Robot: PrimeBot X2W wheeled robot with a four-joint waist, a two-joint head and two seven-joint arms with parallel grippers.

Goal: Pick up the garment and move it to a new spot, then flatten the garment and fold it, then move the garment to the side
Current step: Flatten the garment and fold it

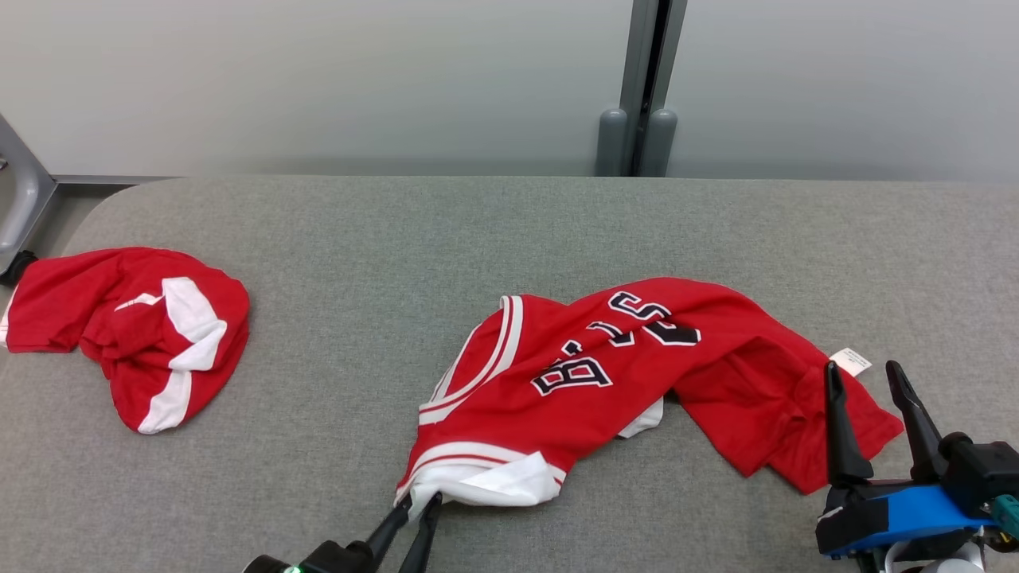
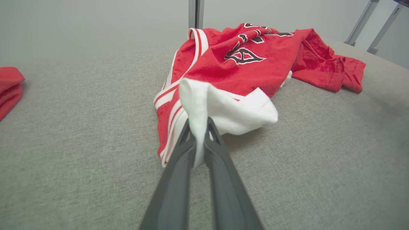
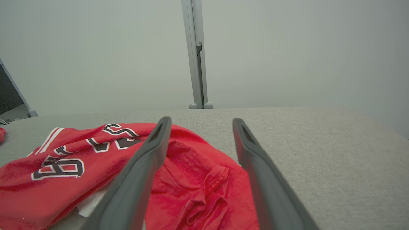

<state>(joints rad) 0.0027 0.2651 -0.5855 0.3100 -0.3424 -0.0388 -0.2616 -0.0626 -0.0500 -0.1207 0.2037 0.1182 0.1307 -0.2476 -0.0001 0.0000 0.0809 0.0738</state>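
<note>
While the left gripper (image 1: 419, 500) clamps its white hem (image 2: 223, 105), the jersey (image 1: 605, 374) lies crumpled on the table (image 1: 478, 231); the right gripper (image 1: 861, 368) hangs spread by its right edge. Another red garment (image 1: 135, 334) sits well apart, left.

The garment (image 1: 605, 374) lies on the desk (image 1: 358, 263), right of the middle, running from near left to far right. Its near left corner sits pinched between the fingers of the left hand (image 1: 418, 503), at the desk's near edge. The right hand (image 1: 862, 368) stands at its right end, fingers spread. A second garment (image 1: 127, 318) lies well apart, far left. A post (image 1: 649, 79) rises behind the desk.
</note>
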